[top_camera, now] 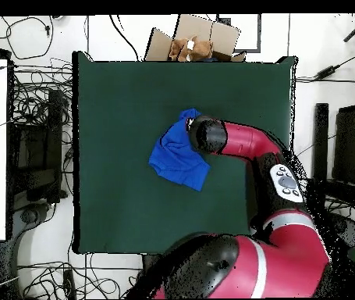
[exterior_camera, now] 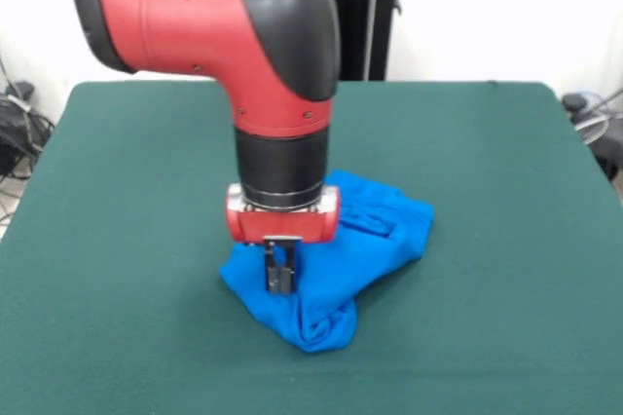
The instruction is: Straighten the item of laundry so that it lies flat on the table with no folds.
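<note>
Green counter (exterior_camera: 506,240); shirt (exterior_camera: 380,230) bunched mid-surface. Tool (exterior_camera: 280,274) low over it, fingers near-closed, grip uncertain. Next: pinch, spread.

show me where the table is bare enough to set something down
Nearly all of the table is bare green cloth: both sides of the crumpled blue T-shirt and the strip along each edge. Only the middle is crowded, where the gripper hangs over the T-shirt.

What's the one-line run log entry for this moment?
task: flatten laundry | T-shirt: crumpled heap, mid table, not flat | pincer: low over shirt's edge, fingers close together | grasp: unclear
</note>
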You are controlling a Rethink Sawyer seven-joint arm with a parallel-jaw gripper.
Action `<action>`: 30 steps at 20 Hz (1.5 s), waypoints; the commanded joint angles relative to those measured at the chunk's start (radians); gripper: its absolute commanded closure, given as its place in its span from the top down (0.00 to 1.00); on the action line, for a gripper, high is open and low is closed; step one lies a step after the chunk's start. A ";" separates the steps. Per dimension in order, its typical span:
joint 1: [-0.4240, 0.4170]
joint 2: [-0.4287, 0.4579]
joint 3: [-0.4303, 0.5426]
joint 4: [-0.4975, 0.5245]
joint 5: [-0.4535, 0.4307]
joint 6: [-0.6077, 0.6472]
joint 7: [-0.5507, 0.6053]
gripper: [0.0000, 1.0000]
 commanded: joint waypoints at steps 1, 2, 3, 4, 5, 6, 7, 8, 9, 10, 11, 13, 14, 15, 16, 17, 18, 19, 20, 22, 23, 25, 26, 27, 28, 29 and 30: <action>-0.003 0.030 0.105 0.081 -0.061 -0.026 -0.014 0.00; -0.004 0.030 0.103 0.078 -0.067 -0.021 -0.021 0.00; -0.004 0.030 0.101 0.075 -0.072 -0.017 -0.027 0.00; -0.008 0.031 0.102 0.072 -0.076 -0.016 -0.032 0.00; -0.007 0.033 0.101 0.069 -0.078 -0.014 -0.035 0.00; -0.006 0.032 0.098 0.067 -0.079 -0.012 -0.035 0.00; -0.005 0.032 0.096 0.065 -0.080 -0.010 -0.035 0.00; 0.001 0.030 0.087 0.063 -0.083 -0.003 -0.035 0.00; 0.005 0.029 0.081 0.061 -0.084 0.000 -0.032 0.00; 0.012 0.029 0.074 0.055 -0.083 0.006 -0.027 0.00; 0.015 0.028 0.070 0.054 -0.082 0.009 -0.026 0.00; 0.024 0.029 0.063 0.045 -0.082 0.017 -0.022 0.00; 0.031 0.029 0.056 0.042 -0.080 0.026 -0.018 0.00; 0.039 0.028 0.047 0.037 -0.079 0.040 -0.015 0.00; 0.058 0.030 0.022 0.028 -0.071 0.075 0.001 0.00; 0.061 0.033 0.016 0.030 -0.069 0.075 0.009 0.00; 0.077 0.038 -0.005 0.019 -0.075 0.088 0.014 0.00; 0.079 0.041 -0.010 0.015 -0.076 0.090 0.011 0.00; 0.082 0.043 -0.014 0.011 -0.078 0.092 0.009 0.00; 0.072 0.049 -0.012 0.012 -0.078 0.090 -0.003 0.00; 0.065 0.050 -0.010 0.013 -0.079 0.093 -0.013 0.00; 0.043 0.049 -0.006 0.012 -0.087 0.115 -0.050 0.00; 0.025 0.047 -0.008 0.010 -0.094 0.125 -0.070 0.00; 0.013 0.045 -0.009 0.011 -0.099 0.127 -0.080 0.00; -0.003 0.041 -0.007 0.008 -0.108 0.139 -0.102 0.00; -0.019 0.037 -0.005 0.006 -0.116 0.151 -0.124 0.00; -0.036 0.035 0.000 0.000 -0.130 0.170 -0.154 0.00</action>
